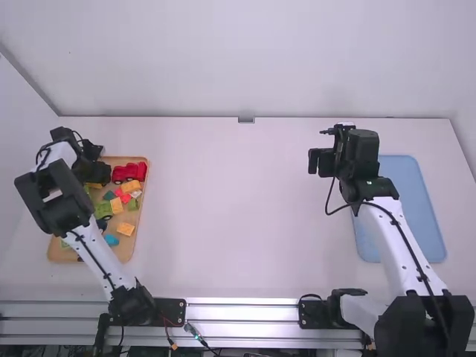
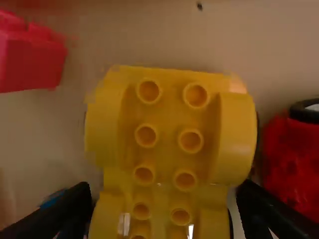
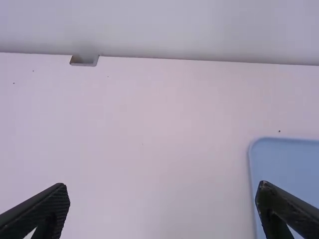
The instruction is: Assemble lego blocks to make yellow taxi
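Left arm (image 1: 104, 249), left side of frame: links are smooth white, joints blocky black; a thin black cable (image 1: 93, 259) runs outside. Right arm (image 1: 394, 249), right side: same colours; its black cord (image 1: 424, 278) forms a loop.

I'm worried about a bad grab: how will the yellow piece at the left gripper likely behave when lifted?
The yellow piece looks like rigid moulded plastic, so it will probably keep its shape. Its smooth, curved sides might slip if the left gripper catches them off-centre. Dark edges beside it, possibly wheels, hint it could roll if nudged.
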Available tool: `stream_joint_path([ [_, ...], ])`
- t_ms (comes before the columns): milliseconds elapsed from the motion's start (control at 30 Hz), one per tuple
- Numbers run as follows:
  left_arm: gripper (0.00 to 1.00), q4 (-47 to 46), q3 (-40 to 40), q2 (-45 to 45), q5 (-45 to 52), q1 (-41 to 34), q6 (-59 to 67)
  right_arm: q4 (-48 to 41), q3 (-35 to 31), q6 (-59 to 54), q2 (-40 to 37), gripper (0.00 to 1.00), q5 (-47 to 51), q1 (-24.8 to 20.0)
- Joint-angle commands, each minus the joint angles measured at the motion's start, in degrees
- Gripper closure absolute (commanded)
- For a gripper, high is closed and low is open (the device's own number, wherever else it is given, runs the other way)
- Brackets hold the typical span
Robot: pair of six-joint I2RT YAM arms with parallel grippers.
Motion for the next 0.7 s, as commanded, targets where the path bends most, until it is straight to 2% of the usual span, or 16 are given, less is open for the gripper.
stream_joint_path([
  [0,0.21,-0.83,-1.92,0.94,1.33,0.66,0.81,0.13,2.36,0.2,0.33,0.01,-0.33,0.35],
  [133,0.19,-1.86,-1.53,0.92,-1.31,0.39,0.79,0.13,2.36,0.2,0.33,0.01,-0.35,0.31],
  [267,0.24,-2.67,-1.07,0.92,-1.44,0.74,0.81,0.2,2.36,0.0,0.33,0.01,-0.35,0.26],
  [333,0.31,-2.91,-1.07,0.92,-1.49,0.9,0.81,0.15,2.36,0.02,0.33,0.01,-0.33,0.24],
  [533,0.4,-2.8,-1.05,0.92,-1.53,0.87,0.76,0.13,2.36,0.02,0.33,0.01,-0.35,0.26],
  [633,0.52,-3.39,0.59,0.9,-1.77,0.83,-1.66,0.15,2.36,0.02,0.33,0.01,-0.33,0.24],
  [667,0.53,-3.52,1.07,0.9,-1.73,0.83,-2.43,0.13,2.36,0.0,0.33,0.01,-0.31,0.26],
])
